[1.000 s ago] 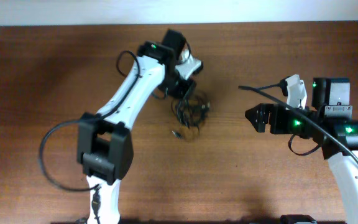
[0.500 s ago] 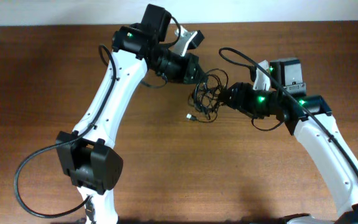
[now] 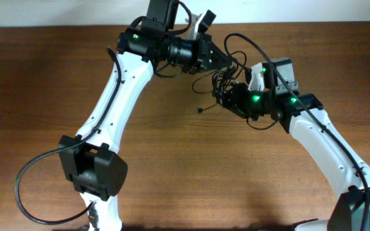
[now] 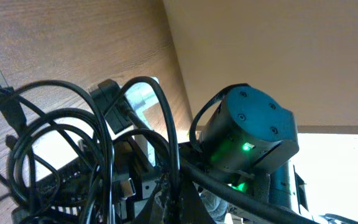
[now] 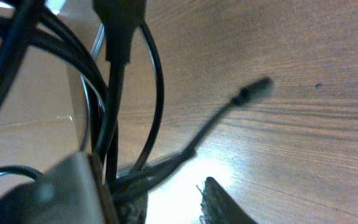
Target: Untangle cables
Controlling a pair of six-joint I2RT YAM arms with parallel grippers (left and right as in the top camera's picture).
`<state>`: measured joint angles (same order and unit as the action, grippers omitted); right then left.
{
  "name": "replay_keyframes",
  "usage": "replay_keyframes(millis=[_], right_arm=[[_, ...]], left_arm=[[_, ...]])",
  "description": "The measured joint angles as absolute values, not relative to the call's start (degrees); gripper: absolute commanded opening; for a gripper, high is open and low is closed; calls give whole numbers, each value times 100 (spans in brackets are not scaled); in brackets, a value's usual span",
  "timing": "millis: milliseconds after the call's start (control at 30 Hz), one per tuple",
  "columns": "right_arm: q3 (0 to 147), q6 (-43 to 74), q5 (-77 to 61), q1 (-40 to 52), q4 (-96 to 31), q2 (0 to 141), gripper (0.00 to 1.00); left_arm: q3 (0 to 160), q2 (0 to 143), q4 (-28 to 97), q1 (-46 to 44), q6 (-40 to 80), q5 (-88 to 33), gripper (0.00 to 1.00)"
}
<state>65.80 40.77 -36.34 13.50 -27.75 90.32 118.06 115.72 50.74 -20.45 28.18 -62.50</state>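
The cables (image 3: 225, 78) are a tangled bunch of thin black cords hanging above the table, between my two grippers. My left gripper (image 3: 227, 61) holds the bunch from the upper left. Seen from the left wrist, the cables (image 4: 98, 143) loop wide and my left gripper (image 4: 179, 208) is shut on strands at the bottom. My right gripper (image 3: 222, 95) is at the bunch from the lower right. In the right wrist view, cables (image 5: 114, 93) lie against one finger of my right gripper (image 5: 176, 208), and a gap shows to the other finger (image 5: 221, 204). A loose plug (image 3: 200, 110) dangles lower left.
The brown wooden table (image 3: 56, 96) reaches a pale wall along its far edge. The right arm's round black housing with a green light (image 4: 247, 134) fills the left wrist view just behind the cables. A plug end (image 5: 253, 92) hangs over the wood.
My left gripper has carried the bunch up and to the right, off the table. My right arm has swung in from the right to the bunch, its jaws narrowing.
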Motion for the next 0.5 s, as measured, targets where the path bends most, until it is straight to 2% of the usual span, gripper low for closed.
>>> replay_keyframes(millis=[67,167,200,233,267,367,500], right_arm=[[6580,4108,-3778,1282,-2672,9035,4],[6580,4115,-4606,631,-2482,9028,4],[6580,4110,-4934,388,-2491,9028,50],[6580,4101,-5105,257,-2517,9028,72],[6580,4224,-5341,178,-2510,9028,77],[6582,4869,-5671,198,-2171,9028,74],[6600,5924,-5795,703,-1192,9360,69]], left_arm=[[11806,11572,4989,-1918,2858,-6270,0],[11806,11572,4987,-1634,2880,-5671,0],[11806,11572,4984,-1592,2880,-5387,0],[11806,11572,4984,-1594,2880,-5199,0],[11806,11572,4984,-1608,2921,-4987,0],[11806,11572,4982,-1660,2987,-4510,0],[11806,11572,4836,-1712,2987,-4338,0]])
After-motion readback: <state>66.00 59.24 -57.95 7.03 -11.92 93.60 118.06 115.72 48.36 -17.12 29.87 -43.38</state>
